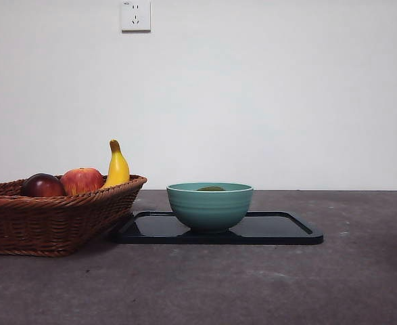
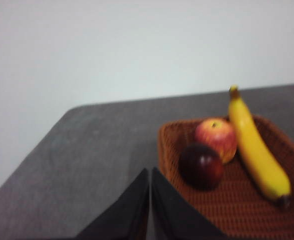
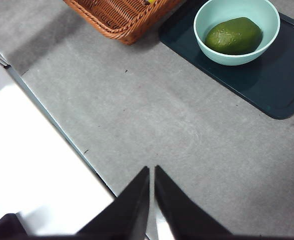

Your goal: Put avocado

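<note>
The avocado [image 3: 234, 36] is a dull olive-green fruit with a slightly rough, faintly glossy skin, lying on its side inside the teal bowl [image 3: 205, 38]; from the front view only a sliver of its top [image 1: 211, 189] shows above the bowl's rim [image 1: 209, 203]. The bowl stands on one dark tray [image 1: 286, 230], about the middle of the tray's length. Just beside the tray, touching or nearly touching its edge, sits one brown wicker basket [image 1: 46, 220]. It holds three fruits: one dark red-purple round fruit [image 1: 42, 185], one red-yellow apple [image 1: 82, 180] next to it, and one banana [image 1: 118, 166] leaning on the basket's rim closest to the bowl. Nothing lies over the bowl.

The left gripper [image 2: 150, 175] hangs above the table beside the basket's outer corner, its jaws pressed together on nothing. The right gripper [image 3: 151, 172] hangs well away from the bowl over the table's edge, its jaws likewise closed and empty.
</note>
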You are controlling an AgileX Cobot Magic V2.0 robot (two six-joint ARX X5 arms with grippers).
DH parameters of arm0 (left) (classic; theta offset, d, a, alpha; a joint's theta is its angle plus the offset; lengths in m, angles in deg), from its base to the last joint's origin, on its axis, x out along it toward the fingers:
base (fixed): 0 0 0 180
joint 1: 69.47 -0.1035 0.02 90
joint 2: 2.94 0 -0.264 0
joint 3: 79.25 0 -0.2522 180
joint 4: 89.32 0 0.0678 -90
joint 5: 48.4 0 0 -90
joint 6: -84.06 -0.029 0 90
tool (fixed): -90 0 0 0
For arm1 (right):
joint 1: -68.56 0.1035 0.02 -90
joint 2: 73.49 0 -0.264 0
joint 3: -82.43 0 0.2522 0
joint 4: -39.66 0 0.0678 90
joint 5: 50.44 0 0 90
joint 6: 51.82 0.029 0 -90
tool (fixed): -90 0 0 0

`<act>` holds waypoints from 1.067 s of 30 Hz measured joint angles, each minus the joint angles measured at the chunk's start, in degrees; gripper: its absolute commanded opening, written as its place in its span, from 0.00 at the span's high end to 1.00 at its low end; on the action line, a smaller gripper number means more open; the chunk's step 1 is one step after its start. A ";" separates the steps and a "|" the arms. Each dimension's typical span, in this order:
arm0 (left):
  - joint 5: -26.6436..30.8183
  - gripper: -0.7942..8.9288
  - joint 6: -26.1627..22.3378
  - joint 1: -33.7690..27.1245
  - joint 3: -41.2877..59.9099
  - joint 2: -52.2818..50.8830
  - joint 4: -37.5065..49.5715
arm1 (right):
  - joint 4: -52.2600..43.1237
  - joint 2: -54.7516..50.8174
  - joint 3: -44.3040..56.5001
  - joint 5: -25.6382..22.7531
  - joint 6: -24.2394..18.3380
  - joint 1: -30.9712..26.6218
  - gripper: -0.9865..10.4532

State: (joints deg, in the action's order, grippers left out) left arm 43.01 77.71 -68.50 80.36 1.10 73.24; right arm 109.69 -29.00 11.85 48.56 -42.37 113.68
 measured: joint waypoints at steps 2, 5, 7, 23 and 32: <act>0.15 0.91 0.00 0.00 1.29 -1.14 -0.22 | 0.00 0.00 0.00 0.00 0.00 0.00 0.91; 0.17 0.91 0.00 0.00 2.80 -2.84 -0.28 | 0.00 0.00 0.00 0.00 0.00 0.00 0.91; 0.17 0.91 0.07 0.00 3.76 -3.76 -0.46 | 0.00 0.00 0.00 -0.02 0.00 0.00 0.91; 0.17 0.91 5.70 0.00 4.79 -3.74 -6.86 | 0.00 0.00 0.00 0.00 0.00 0.00 0.91; 0.17 0.91 6.95 0.00 4.79 -3.74 -6.84 | 0.00 0.00 0.00 0.00 0.00 0.00 0.91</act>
State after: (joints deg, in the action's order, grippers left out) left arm 43.19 84.66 -68.50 85.14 -2.64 66.40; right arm 109.69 -29.00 11.85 48.56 -42.37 113.68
